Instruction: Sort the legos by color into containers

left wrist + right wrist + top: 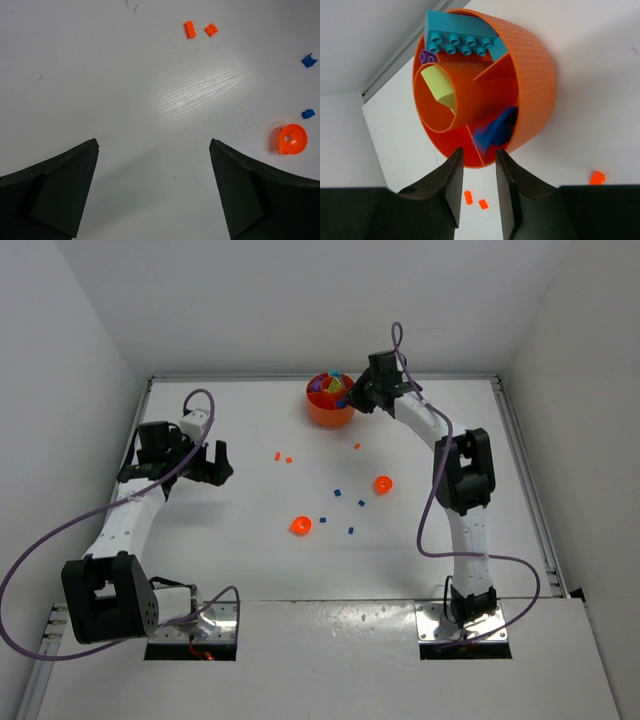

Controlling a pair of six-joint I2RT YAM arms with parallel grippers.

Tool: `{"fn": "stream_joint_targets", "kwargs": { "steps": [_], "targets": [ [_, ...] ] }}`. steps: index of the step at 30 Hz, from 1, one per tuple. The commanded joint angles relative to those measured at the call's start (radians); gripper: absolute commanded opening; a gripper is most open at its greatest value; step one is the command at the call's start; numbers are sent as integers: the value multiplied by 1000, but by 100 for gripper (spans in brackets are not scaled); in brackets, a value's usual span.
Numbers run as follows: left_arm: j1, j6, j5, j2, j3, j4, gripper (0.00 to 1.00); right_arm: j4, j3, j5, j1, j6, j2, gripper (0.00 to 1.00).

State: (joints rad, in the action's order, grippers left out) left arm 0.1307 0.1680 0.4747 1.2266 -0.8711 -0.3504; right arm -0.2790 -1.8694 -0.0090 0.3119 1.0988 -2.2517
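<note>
Dish (535, 85) with cyan brick (460, 32), blurred blue piece (495, 131), left tool (154, 142) spread, right tool (479, 151) parted

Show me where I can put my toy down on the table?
Bare table runs along the near side, in front of the blue pieces. The far-left corner, left of the orange dish, is free too. The middle is crowded with those and orange pieces.

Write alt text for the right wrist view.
A round orange dish with inner dividers fills the view, the jaws slightly apart and empty below its rim. It holds a cyan brick at the top, a purple piece beside it, a lime-green piece in the central tube and a blurred blue piece nearest the jaws. Three small orange pieces lie on the table.
</note>
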Motion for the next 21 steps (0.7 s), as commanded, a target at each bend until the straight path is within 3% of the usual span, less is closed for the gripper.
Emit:
{"fn": "stream_joint_targets", "kwargs": {
  "steps": [1, 5, 12, 17, 21],
  "targets": [
    [-6, 7, 1, -30, 11, 22, 100, 72, -51, -49, 7, -14, -12, 32],
    [-6, 7, 1, -30, 11, 22, 100, 81, -60, -49, 7, -24, -12, 45],
    [-6, 37, 44, -50, 11, 2, 100, 142, -70, -184, 7, -167, 36, 45],
    [-54, 115, 169, -61, -11, -97, 100, 86, -1, -258, -2, -585, 220, 45],
    [-236, 151, 144, -90, 29, -137, 100, 2, 166, -88, -13, -862, 387, 48]
  ]
}}
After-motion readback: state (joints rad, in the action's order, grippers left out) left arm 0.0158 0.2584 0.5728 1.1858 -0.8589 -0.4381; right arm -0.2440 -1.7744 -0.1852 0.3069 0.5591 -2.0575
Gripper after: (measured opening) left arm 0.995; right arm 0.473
